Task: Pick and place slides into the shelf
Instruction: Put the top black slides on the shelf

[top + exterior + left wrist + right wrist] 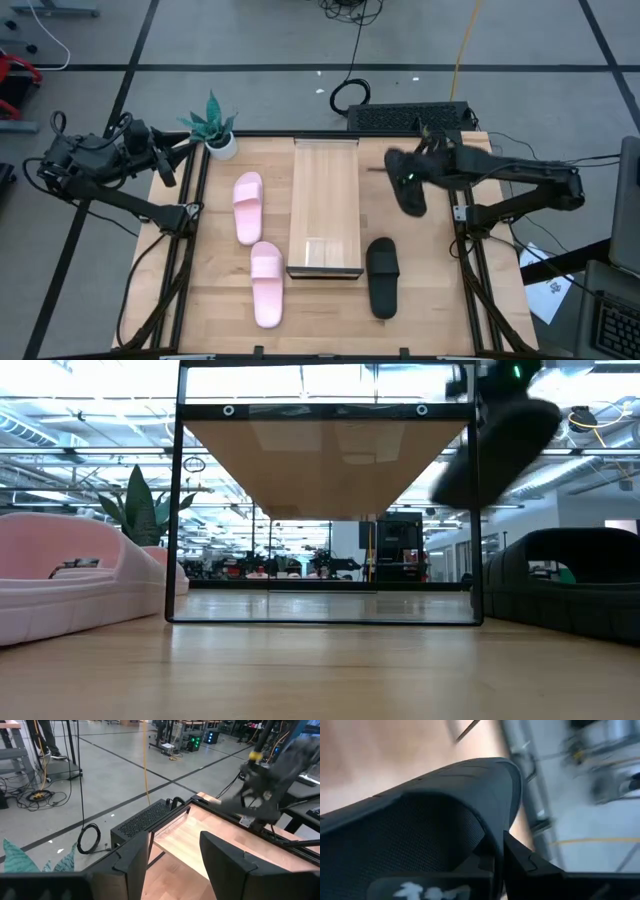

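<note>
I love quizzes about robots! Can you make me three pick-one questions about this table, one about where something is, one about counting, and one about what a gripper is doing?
1. Where is the potted plant?
A. on the shelf
B. at the table's far left corner
C. beside the black slide

2. How many pink slides lie on the table?
A. two
B. one
C. four

3. What is the right gripper doing?
A. resting open
B. shut on a pink slide
C. shut on a black slide

Answers:
1 B, it stands by the left arm, away from the shelf.
2 A, both pink slides lie left of the shelf.
3 C, it holds a black slide lifted off the table.
</note>
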Robot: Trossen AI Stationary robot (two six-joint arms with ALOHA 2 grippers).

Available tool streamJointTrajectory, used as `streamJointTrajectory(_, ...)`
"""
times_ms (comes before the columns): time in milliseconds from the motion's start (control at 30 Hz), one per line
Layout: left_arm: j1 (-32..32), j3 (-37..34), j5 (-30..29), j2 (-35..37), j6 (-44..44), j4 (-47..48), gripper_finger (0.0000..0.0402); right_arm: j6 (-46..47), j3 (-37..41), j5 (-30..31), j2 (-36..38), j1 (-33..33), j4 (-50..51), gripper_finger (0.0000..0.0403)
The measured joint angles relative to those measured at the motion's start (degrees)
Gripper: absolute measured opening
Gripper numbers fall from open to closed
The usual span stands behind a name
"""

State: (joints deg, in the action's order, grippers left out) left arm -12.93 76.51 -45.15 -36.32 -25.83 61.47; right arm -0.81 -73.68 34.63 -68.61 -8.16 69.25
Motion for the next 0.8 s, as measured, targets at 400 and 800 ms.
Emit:
streamJointTrajectory(400, 0.0, 0.1, -1.4, -1.1, -1.9, -0.6, 0.0182, -39.4, -15.9, 1.5, -4.2, 0.0, -28.9, 0.0001)
streamJointTrajectory(800, 0.0, 0.0, -1.4, -3.4, -3.0, -1.5, 0.0182, -65.6, -15.8, -13.1, -13.8, 0.0, -34.5, 0.0)
